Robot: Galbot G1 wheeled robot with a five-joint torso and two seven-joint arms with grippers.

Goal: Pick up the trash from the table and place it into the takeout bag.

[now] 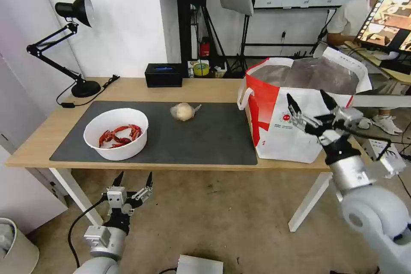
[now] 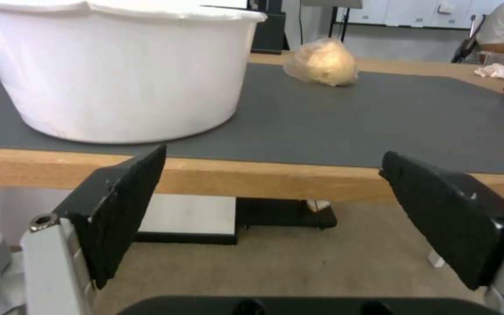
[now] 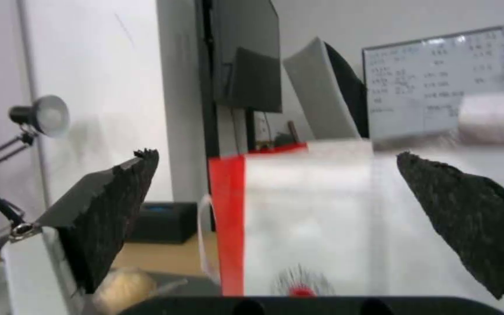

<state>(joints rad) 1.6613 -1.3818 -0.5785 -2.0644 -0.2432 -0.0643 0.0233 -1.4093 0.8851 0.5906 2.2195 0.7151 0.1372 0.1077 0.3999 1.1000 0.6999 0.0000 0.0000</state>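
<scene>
White bowl of crayfish shells [image 1: 116, 133] and plastic-wrapped lump [image 1: 183, 111] are seen on the grey mat [image 1: 205, 137] of the table [image 1: 128, 90]. Takeout bag [image 1: 299, 111] stands at table's right end; its red logo [image 1: 286, 117] text can't be read. Right gripper [image 1: 311, 99] is held in front of bag, jaws apart, empty. Left gripper [image 1: 133, 179] is parked below table edge, jaws apart.

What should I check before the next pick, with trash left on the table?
1. Left gripper open, empty, below the table edge: ok.
2. Right gripper open, empty, in front of the takeout bag: ok.
3. Bag mouth open: ok.
4. Bowl of crayfish shells upright on mat: ok.
5. Wrapped lump unobstructed: ok.
6. Table cleared: not ok.
</scene>
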